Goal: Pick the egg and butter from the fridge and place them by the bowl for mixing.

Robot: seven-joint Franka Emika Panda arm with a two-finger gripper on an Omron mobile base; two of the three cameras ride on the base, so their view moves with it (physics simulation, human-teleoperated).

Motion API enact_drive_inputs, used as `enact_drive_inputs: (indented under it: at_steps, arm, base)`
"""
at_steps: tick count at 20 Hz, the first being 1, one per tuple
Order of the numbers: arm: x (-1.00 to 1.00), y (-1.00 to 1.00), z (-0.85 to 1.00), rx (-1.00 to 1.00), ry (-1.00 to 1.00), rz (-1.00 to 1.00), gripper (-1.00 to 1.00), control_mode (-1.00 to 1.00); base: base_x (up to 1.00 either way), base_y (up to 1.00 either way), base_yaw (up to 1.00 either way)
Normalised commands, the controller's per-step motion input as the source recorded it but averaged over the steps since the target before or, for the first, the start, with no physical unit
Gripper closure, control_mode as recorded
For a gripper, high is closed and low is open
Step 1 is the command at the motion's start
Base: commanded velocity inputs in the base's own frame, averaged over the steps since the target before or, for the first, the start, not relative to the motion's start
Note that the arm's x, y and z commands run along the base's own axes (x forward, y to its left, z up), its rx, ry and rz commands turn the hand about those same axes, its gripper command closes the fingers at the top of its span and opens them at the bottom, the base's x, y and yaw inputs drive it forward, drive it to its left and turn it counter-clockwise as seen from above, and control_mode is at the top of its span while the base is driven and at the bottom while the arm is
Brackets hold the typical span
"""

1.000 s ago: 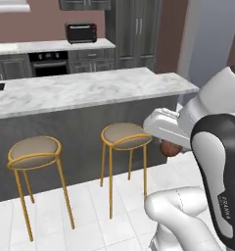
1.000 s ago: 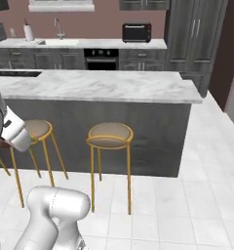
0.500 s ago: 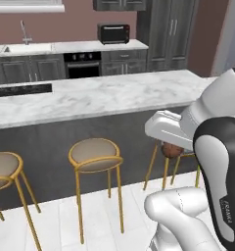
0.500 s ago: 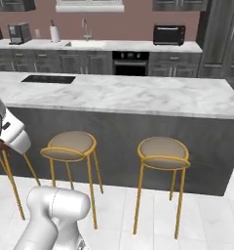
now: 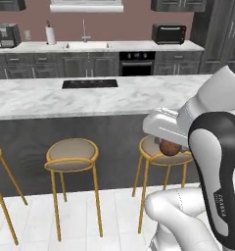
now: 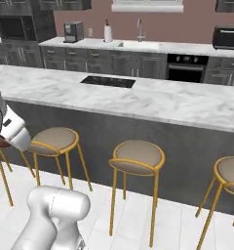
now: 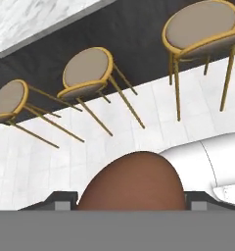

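The egg (image 7: pixel 131 184), a smooth reddish-brown ball, sits between my gripper's (image 7: pixel 131 198) two dark fingertips (image 7: pixel 60 200) at the bottom of the hand view. From the left base view the egg (image 5: pixel 169 147) shows under the white hand, with the gripper (image 5: pixel 169 148) shut on it, held close to the arm above the floor. A sliver of the egg (image 6: pixel 1 142) peeks out below the hand at the left edge of the right base view. The butter and the fridge are out of view.
A long marble-topped island (image 5: pixel 65 98) with a dark front and a black cooktop (image 5: pixel 89 83) stretches ahead. Gold-legged stools (image 5: pixel 71 149) (image 6: pixel 138 155) (image 7: pixel 87 68) stand along it on white tiles. Behind are a counter with a sink (image 5: pixel 83 29), a toaster oven (image 5: pixel 168 33) and a coffee machine (image 6: pixel 73 31).
The whole picture has slid rightward, so the camera has moved with the base along the island. The egg stays held in the gripper in the same pose.
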Motion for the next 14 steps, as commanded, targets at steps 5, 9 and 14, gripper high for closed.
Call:
enact_drive_inputs:
  at_steps: [5,9,14]
  arm:
    - [0.00,0.00,0.00,0.00,0.00,0.00,1.00,1.00]
    - [0.00,0.00,0.00,0.00,0.00,0.00,1.00,1.00]
    - [0.00,0.00,0.00,0.00,0.00,0.00,1.00,1.00]
  base:
    - [0.00,1.00,0.31]
    - [0.11,1.00,0.21]
    - [0.38,1.00,0.15]
